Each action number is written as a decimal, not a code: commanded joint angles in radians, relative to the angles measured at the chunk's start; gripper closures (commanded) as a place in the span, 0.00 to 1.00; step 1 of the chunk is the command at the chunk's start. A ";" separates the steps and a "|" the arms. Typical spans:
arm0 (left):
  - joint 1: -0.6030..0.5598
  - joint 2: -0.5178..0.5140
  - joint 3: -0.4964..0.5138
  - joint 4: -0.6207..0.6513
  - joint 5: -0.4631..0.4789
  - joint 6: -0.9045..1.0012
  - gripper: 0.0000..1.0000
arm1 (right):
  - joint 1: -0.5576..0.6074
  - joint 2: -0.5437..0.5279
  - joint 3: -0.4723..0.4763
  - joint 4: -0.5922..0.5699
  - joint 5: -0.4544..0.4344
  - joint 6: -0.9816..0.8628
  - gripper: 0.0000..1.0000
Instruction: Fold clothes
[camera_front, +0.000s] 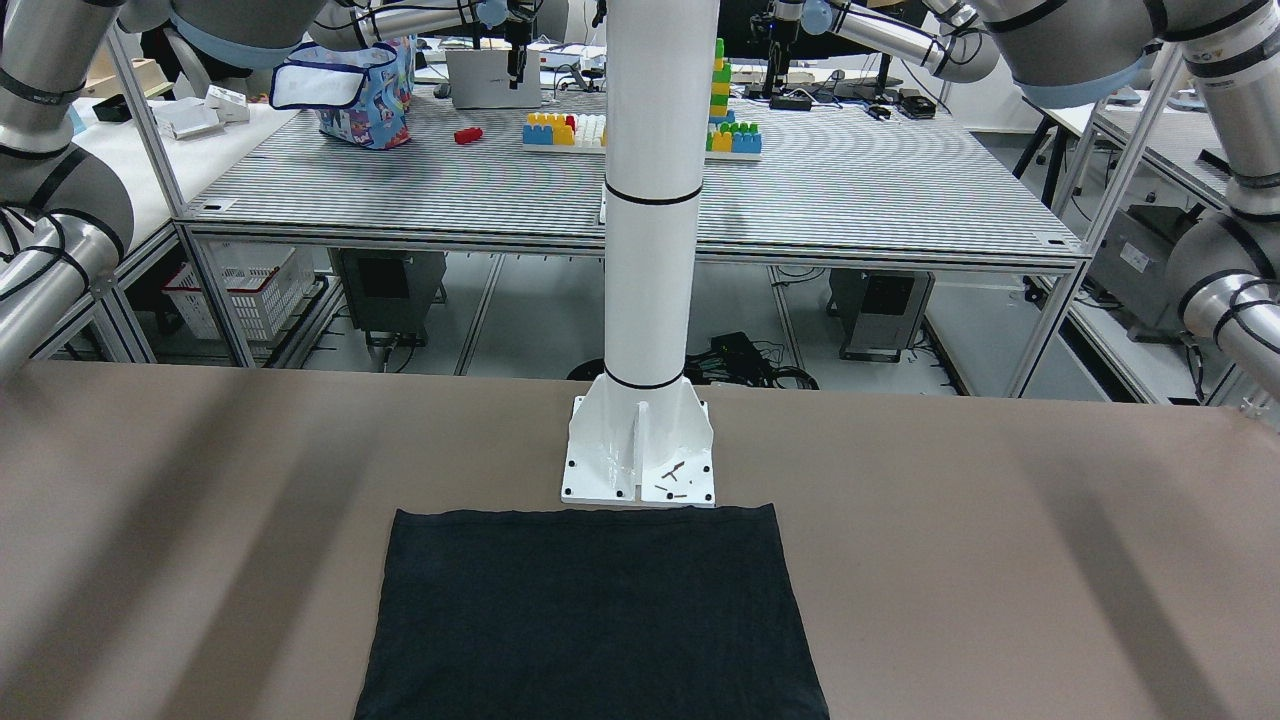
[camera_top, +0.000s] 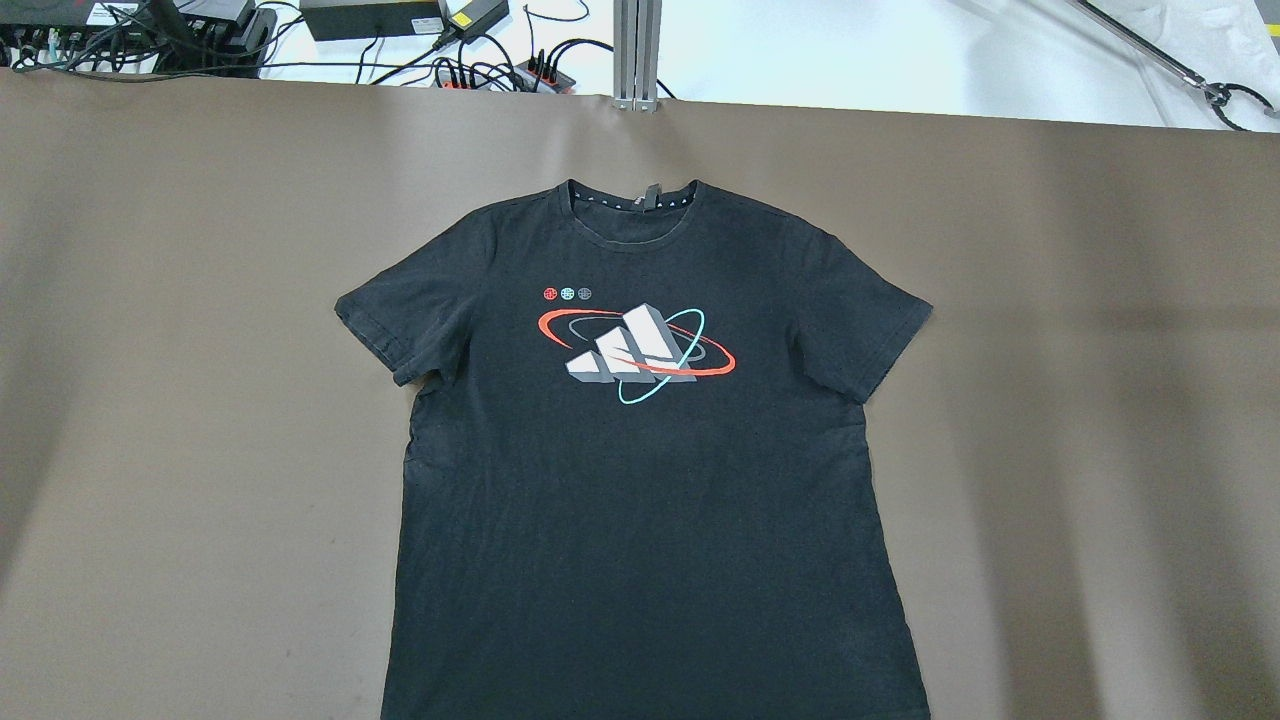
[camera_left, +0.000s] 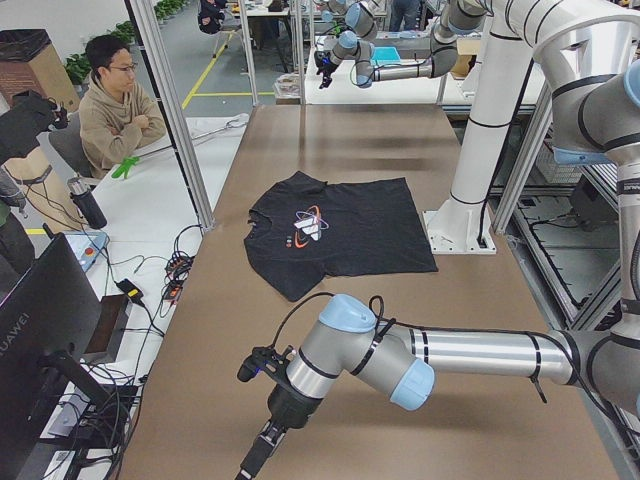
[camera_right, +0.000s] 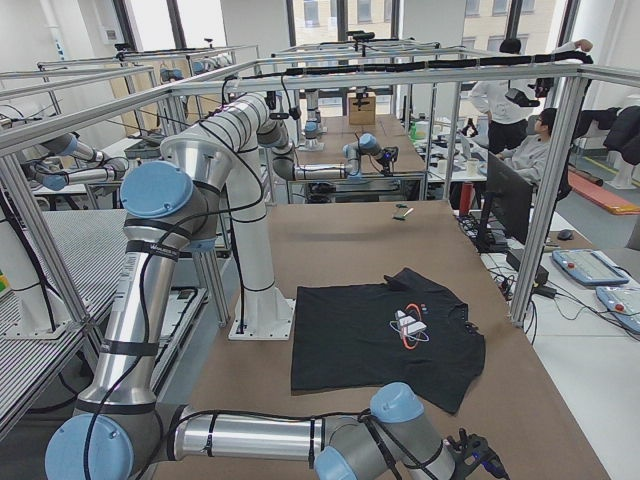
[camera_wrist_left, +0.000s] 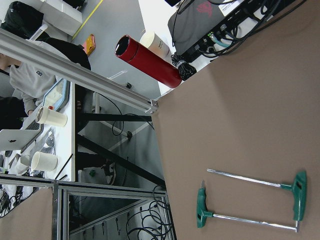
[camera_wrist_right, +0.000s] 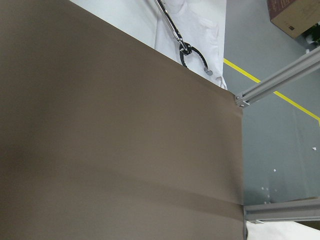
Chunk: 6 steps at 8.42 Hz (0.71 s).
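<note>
The clothes are one black T-shirt (camera_top: 640, 480) with a red, teal and grey logo on the chest. It lies flat and spread on the brown table, collar away from the robot, hem near the white post's base (camera_front: 640, 450). It also shows in the front view (camera_front: 590, 610) and both side views (camera_left: 340, 235) (camera_right: 380, 340). My left gripper (camera_left: 258, 458) hangs off to the table's left end, far from the shirt. My right gripper (camera_right: 478, 452) is at the right end. Both show only in side views, so I cannot tell whether they are open or shut.
Two green-handled T-keys (camera_wrist_left: 250, 200) lie on the table under the left wrist. A red bottle (camera_wrist_left: 147, 60) stands beyond that table edge. A person (camera_left: 115, 100) sits beside the table. Cables (camera_top: 480, 60) lie past the far edge. The white post (camera_front: 650, 200) stands behind the shirt's hem.
</note>
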<state>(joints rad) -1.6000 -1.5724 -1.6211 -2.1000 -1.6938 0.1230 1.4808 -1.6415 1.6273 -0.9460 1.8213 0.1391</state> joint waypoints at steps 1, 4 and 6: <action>0.002 -0.001 0.003 0.002 -0.001 0.000 0.00 | -0.136 0.061 0.003 0.021 0.022 0.289 0.06; 0.003 -0.008 0.004 0.003 0.000 0.000 0.00 | -0.307 0.164 -0.007 0.047 0.064 0.665 0.05; 0.003 -0.006 0.004 0.005 0.000 0.000 0.00 | -0.396 0.253 -0.081 0.056 0.058 0.967 0.05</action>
<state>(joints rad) -1.5971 -1.5788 -1.6171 -2.0964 -1.6936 0.1227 1.1739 -1.4714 1.6088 -0.9005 1.8823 0.8376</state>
